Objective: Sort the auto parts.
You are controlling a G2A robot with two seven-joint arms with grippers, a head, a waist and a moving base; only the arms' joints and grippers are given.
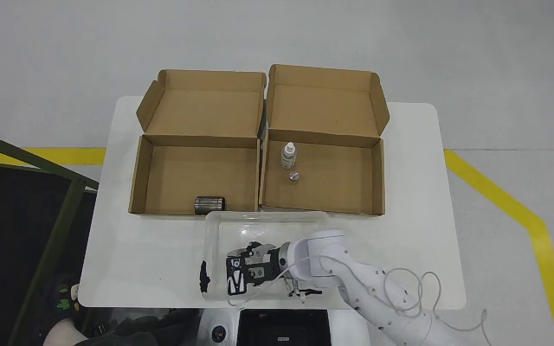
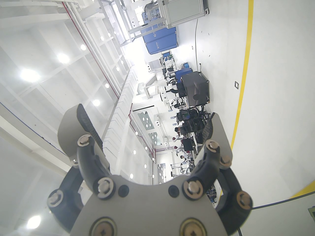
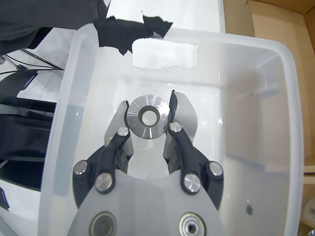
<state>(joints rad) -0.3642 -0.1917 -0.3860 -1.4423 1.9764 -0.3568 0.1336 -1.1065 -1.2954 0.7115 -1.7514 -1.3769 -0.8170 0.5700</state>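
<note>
Over the clear plastic bin my right gripper is shut on a round silver metal disc with a centre hole, a pad against each side of it. From above, that gripper is raised over the bin at the table's front. Two open cardboard boxes stand behind it: the left box holds a dark metal cylinder, the right box holds a small white bottle-shaped part and a small silver piece. My left gripper is open, facing the hall with nothing between its fingers.
Torn black tape hangs on the bin's rim. A small dark speck lies on the bin floor. Bare white table stretches to the right of the boxes and bin. Yellow floor lines run beyond the table.
</note>
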